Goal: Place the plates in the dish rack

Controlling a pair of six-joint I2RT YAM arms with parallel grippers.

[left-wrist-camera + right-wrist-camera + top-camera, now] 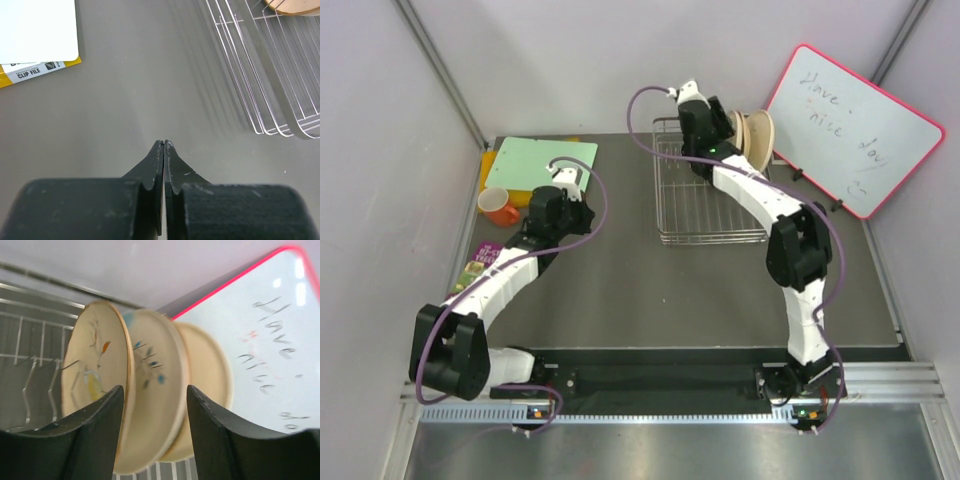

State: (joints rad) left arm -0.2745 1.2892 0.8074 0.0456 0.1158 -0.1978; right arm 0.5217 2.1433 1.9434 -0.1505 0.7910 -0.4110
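Observation:
The chrome wire dish rack [705,200] stands at the back middle of the table. Plates [758,138] stand on edge at its far right end. The right wrist view shows three of them side by side: a cream plate with an orange and yellow sprig [92,370], a plate with blue marks [157,385] and a plain peach one [212,372]. My right gripper [731,130] [155,397] is open, its jaws either side of the sprigged plate's rim and gripping nothing. My left gripper [572,188] [164,146] is shut and empty, over bare table left of the rack [260,75].
A pink-framed whiteboard [855,130] leans just behind the plates at the back right. A green board [545,160] on a yellow clip file [35,70], an orange mug [500,206] and a small packet [480,262] lie at the left.

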